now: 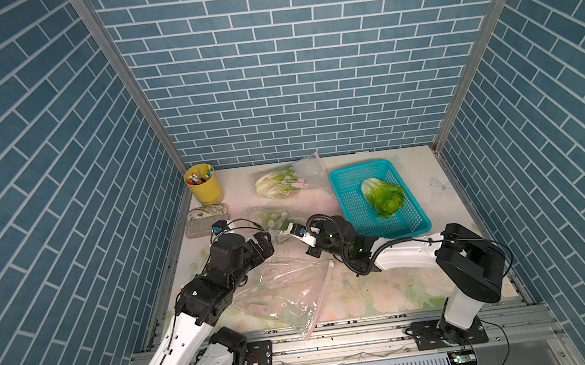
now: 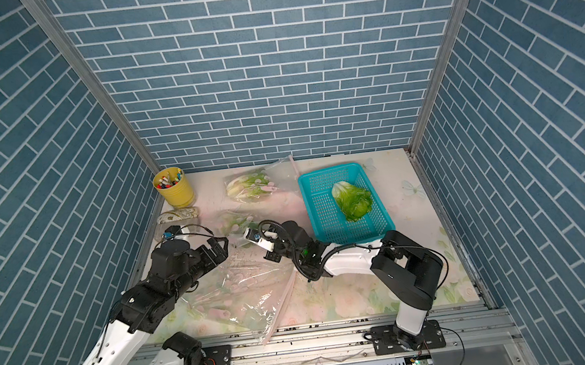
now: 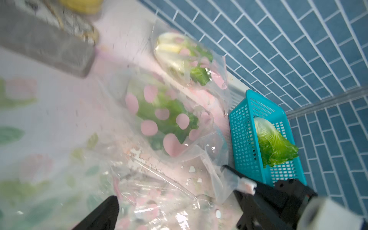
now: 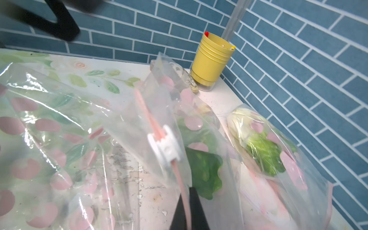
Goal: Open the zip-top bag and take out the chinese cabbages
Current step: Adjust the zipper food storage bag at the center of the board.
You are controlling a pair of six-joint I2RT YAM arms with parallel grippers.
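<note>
In both top views we see one cabbage [image 1: 384, 197] lying loose in the teal basket [image 1: 340, 185], right of centre. A second cabbage [image 1: 276, 185] sits inside the far bag [image 1: 307, 174] just left of the basket, near the yellow cup [image 1: 204, 189]. A third cabbage [image 1: 274, 222] shows faintly through the middle bag [image 1: 282, 235] at frame centre. The left gripper [image 1: 266, 244] hangs with its jaws spread, holding nothing, above an empty bag [image 1: 284, 289]. The right gripper [image 1: 287, 230] meets the middle bag's edge.

In the left wrist view we find the third cabbage [image 3: 167, 117] at centre behind pink dots, and black fingers [image 3: 105, 213] at the bottom edge.

In the right wrist view the right gripper [image 4: 188, 207], at bottom centre, is pinched on the middle bag's pink zip strip, just below the white slider [image 4: 165, 145].
</note>
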